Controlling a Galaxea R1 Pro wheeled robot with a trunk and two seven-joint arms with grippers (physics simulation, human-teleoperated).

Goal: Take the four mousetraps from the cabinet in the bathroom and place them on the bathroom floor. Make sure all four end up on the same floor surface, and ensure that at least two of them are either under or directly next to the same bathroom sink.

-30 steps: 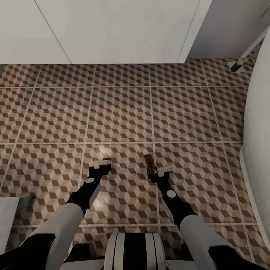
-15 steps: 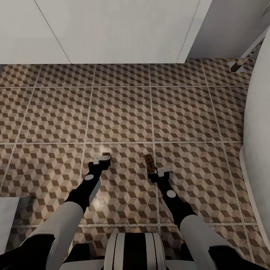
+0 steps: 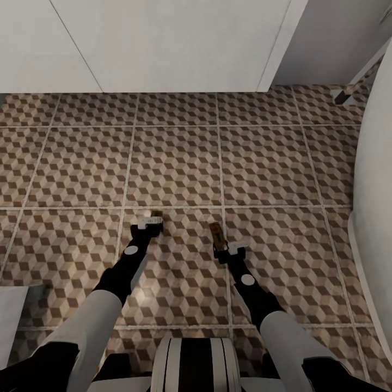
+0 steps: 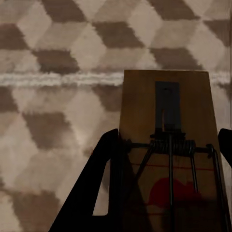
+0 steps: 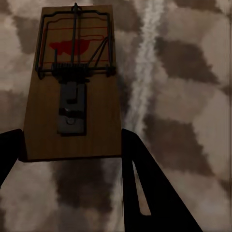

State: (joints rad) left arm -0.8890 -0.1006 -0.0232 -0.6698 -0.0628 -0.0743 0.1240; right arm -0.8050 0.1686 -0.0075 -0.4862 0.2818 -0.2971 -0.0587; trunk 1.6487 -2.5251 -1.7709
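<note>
nearest in our head view sits our own trunk (image 3: 190, 363), striped dark and white, with both arms reaching forward and down over the bathroom floor (image 3: 174, 163). our left gripper (image 3: 149, 224) hangs low above the cube-patterned tiles, just short of a pale grout line, and a sliver of brown board peeks out past its tip. in the left wrist view that board is a mousetrap (image 4: 166, 145), a flat wooden rectangle with a dark spring coil, wire bars and a red mark. its near end sits between our two dark fingers (image 4: 92, 193), which close on its edges, so we are pinching it. its far end points across the grout line on the floor (image 4: 53, 77).

our right gripper (image 3: 226, 251) is a little nearer to us than the left one and well apart from it. from it a second mousetrap (image 3: 218, 237) sticks forward as a thin brown strip with a spot of red. in the right wrist view this second trap (image 5: 72, 82) shows its whole face, with the wire frame and red mark at the far end. our dark fingers (image 5: 145, 193) grip its near edge on both sides, so this hand too is pinched on a trap. both traps are above the tiles; we cannot tell whether either touches them.

farther on, open tiles run up to a white cabinet front (image 3: 163, 43). a curved white body (image 3: 378, 190) edges the right side.
</note>
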